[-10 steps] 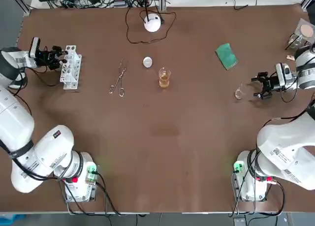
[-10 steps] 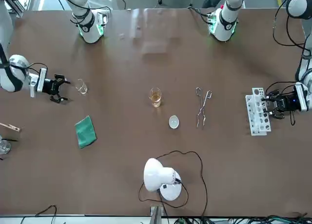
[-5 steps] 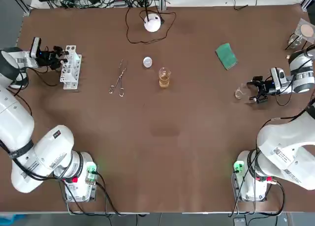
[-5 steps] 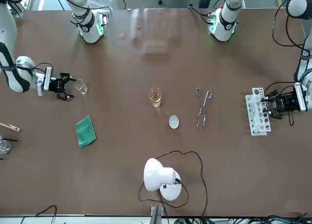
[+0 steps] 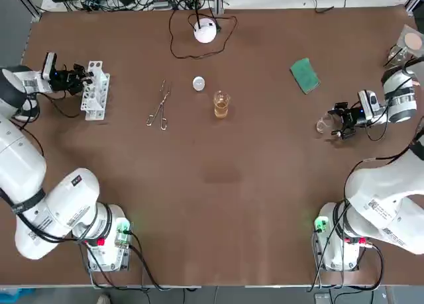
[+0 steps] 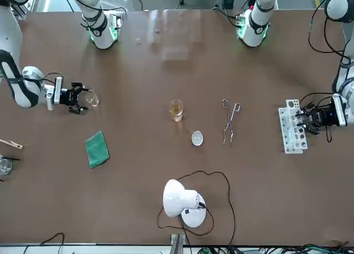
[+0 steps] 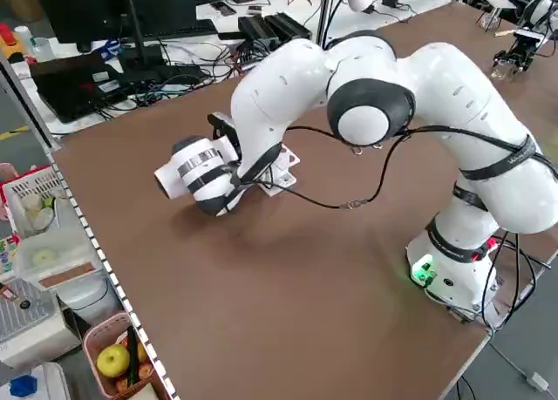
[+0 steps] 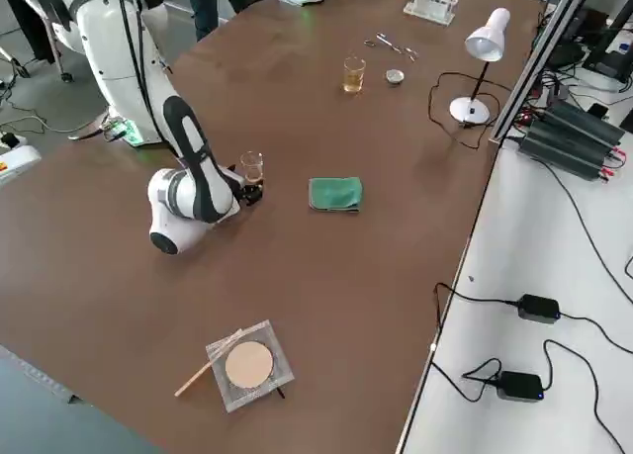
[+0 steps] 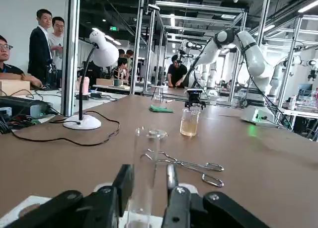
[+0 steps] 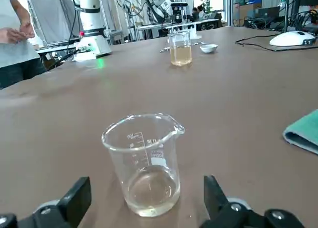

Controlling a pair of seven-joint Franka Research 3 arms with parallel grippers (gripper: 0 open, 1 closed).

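Right fingers (image 10: 74, 200) spread wide — a small beaker (image 10: 146, 163) stands just at their tips. Left fingers (image 9: 121, 188) part open, closing around a glass tube (image 9: 145, 173) — upright in the white rack (image 5: 95, 95).

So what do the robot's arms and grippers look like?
The left arm and right arm are glossy white rounded segments with dark grey joint bands, small stickers and a green light at each base. The left gripper and right gripper are black, with thin black cables looping at the wrists.
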